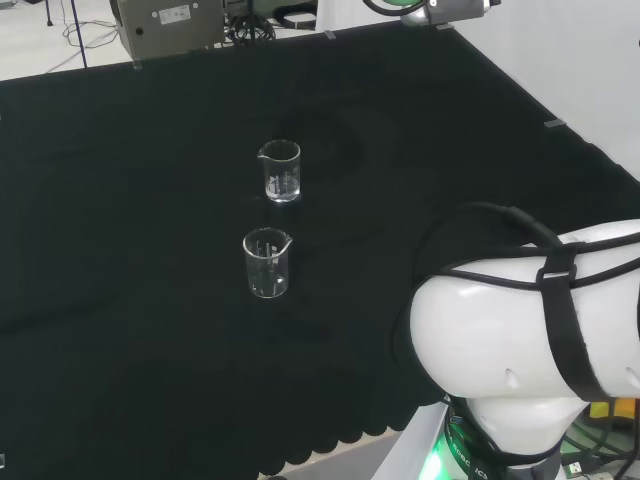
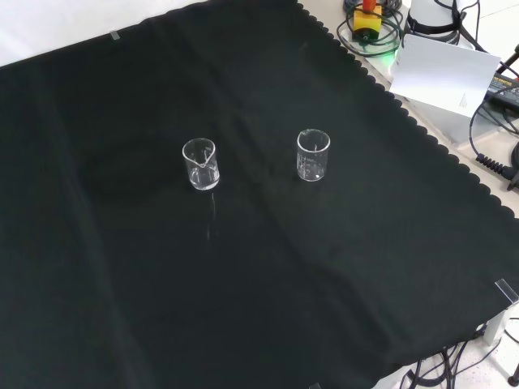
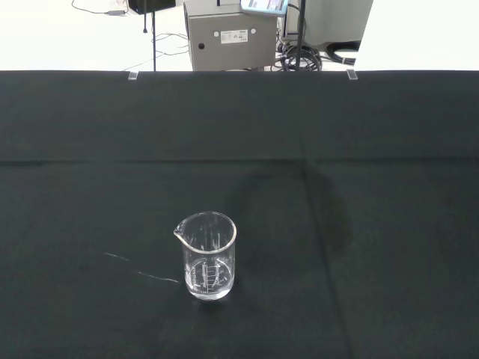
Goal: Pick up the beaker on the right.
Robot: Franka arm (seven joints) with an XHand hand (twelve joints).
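We count two clear glass beakers on the black cloth of the tabletop (image 1: 120,200), both upright and well apart from each other. In the head view the nearer beaker (image 1: 266,263) stands in front of the farther beaker (image 1: 280,171), almost in line. In the front view the same pair stand side by side: the nearer beaker (image 2: 313,155) is at the right and the farther beaker (image 2: 200,164) at the left, its spout turned toward the camera. Only the farther one appears to hold any liquid. The wrist view looks down at a slant across the cloth at a single beaker (image 3: 207,256), upright, with printed marks on its wall; we cannot tell which of the two it is.

Of the arm we see one big white link (image 1: 530,330) at the lower right of the head view, wrapped by a black cable and well clear of both beakers. We cannot tell how the hand is set.
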